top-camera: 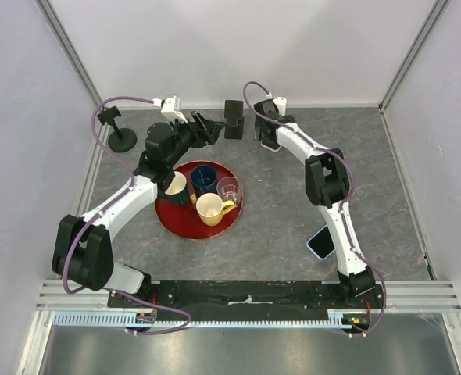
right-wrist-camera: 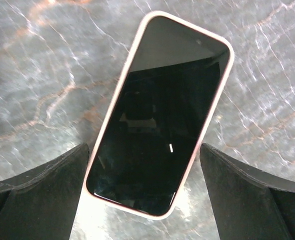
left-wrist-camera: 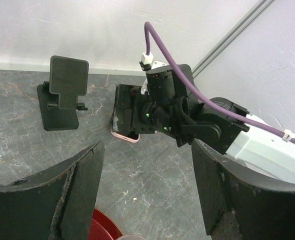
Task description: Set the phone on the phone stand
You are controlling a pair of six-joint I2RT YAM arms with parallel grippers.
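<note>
A phone in a pink case (right-wrist-camera: 160,115) lies screen-up on the grey table, also in the top view (top-camera: 271,145) and the left wrist view (left-wrist-camera: 123,134). My right gripper (right-wrist-camera: 143,150) is open right above it, with a finger on either side of its near end and not touching it. In the top view the right gripper (top-camera: 268,133) is at the back centre. The black phone stand (top-camera: 233,119) stands empty just left of the phone and also shows in the left wrist view (left-wrist-camera: 62,92). My left gripper (top-camera: 207,127) is open and empty, left of the stand, and also shows in the left wrist view (left-wrist-camera: 147,150).
A red tray (top-camera: 172,223) with several cups sits at centre left under the left arm. A second phone (top-camera: 321,244) lies beside the right arm. A black round-based stand (top-camera: 121,134) is at the back left. Walls close the back and sides.
</note>
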